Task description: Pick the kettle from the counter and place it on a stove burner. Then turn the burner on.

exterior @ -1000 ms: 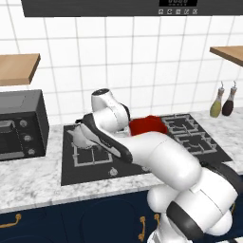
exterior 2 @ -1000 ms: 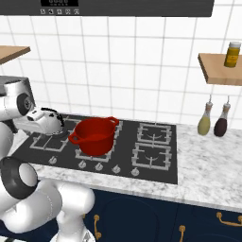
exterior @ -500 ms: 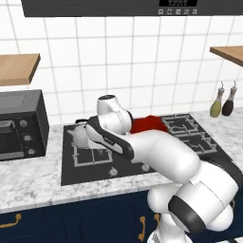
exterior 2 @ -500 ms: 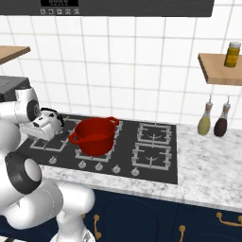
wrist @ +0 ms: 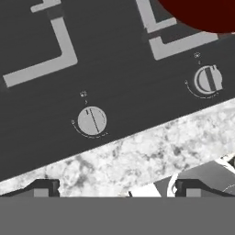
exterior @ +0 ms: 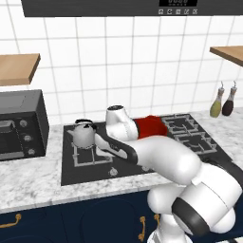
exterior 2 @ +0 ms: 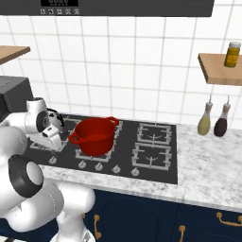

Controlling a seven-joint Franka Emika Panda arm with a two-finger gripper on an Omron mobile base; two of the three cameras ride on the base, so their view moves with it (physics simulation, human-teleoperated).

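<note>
Since a second ago the arm has swung away from the kettle (exterior: 84,134) toward the front of the cooktop, leaving the kettle alone on the stove burner (exterior: 88,151) at the cooktop's left end.

Left base view: the kettle stands upright inside the wide square grate, near the cooktop's back left corner. The arm hides most of the red pot (exterior: 149,127) and covers the hand.

Right base view: the arm's white wrist blocks part of the kettle; the red pot shows whole, beside the burner.

Hand view: the gripper (wrist: 114,188) hangs over the counter (wrist: 151,151) front edge, its jaws spread wide, holding nothing. Two round knobs show, the nearer knob (wrist: 92,120) straight ahead, a second knob (wrist: 208,79) further right.
</note>
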